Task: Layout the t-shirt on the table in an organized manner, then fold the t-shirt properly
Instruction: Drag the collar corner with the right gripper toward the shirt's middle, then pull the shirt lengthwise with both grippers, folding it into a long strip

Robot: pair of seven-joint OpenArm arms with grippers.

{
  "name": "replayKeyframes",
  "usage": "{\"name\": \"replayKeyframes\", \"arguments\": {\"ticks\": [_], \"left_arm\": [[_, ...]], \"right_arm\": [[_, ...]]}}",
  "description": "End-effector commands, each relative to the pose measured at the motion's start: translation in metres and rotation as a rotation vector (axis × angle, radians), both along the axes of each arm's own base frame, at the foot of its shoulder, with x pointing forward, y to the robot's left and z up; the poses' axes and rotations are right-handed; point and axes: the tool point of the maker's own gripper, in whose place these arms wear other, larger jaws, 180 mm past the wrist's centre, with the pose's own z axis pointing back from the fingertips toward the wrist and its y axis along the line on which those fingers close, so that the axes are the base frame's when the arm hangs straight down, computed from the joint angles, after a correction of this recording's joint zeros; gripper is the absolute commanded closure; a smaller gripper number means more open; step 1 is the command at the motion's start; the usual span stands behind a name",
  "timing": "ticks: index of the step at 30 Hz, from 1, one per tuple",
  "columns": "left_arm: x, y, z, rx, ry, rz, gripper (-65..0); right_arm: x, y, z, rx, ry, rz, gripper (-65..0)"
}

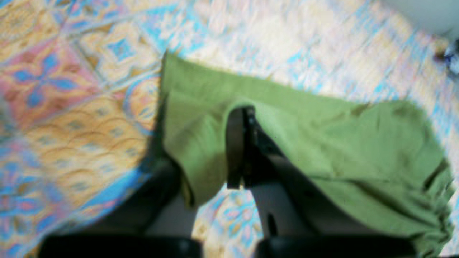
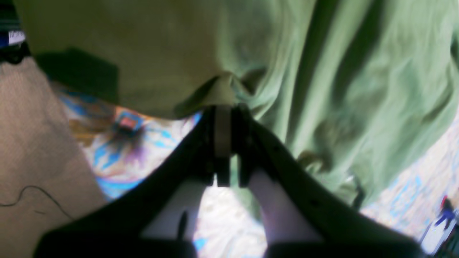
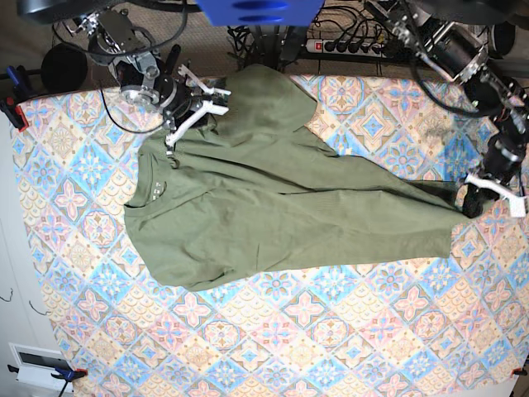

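The olive-green t-shirt [image 3: 273, 207] lies spread across the far half of the table [image 3: 331, 347], its neck opening toward the table's left edge in the base view and its hem running out toward the right edge. The cloth is creased and skewed, with one sleeve bunched up at the table's far edge.

Your right hand [image 2: 224, 107], seen at the shirt's far upper corner in the base view, has its fingers drawn together on a pinch of green cloth near the sleeve; the right wrist view shows the fabric gathered into the closed tips.

Your left hand [image 1: 241, 111], at the shirt's hem end, is likewise clamped on cloth: the left wrist view shows a fold of the shirt draped over the closed fingers, lifted well off the table.

Judged from this layout, you are in the laying-out step, not yet the folding. With both ends of the shirt held, the next move calls for you to draw the two hands apart along the shirt's length to take out the slack, then lower the cloth flat so that the sleeves and hem lie square to the table's edges. Pull evenly, since a one-sided tug would likely drag the whole shirt across the table instead of smoothing it.
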Motion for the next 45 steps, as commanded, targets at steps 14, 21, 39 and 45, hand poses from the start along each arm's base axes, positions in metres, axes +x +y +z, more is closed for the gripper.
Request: {"name": "replayKeyframes", "arguments": {"ticks": [14, 21, 39, 45], "left_arm": [[-0.064, 0.032, 0.032, 0.127, 0.049, -0.145, 0.0], [-0.057, 0.044, 0.055, 0.159, -0.035, -0.115, 0.0], [0.055, 0.021, 0.076, -0.033, -0.27, -0.004, 0.0], [0.11, 0.031, 0.089, -0.146, -0.334, 0.056, 0.0]], "right_arm": [[-0.044, 0.013, 0.0, 0.113, 0.078, 0.061, -1.0], [0.024, 0.016, 0.028, 0.16, -0.081, -0.021, -1.0], [0.249, -0.027, 0.16, 0.456, -0.365, -0.313, -1.0], [0.315, -0.052, 0.194, 0.509, -0.408, -0.39, -1.0]]}}
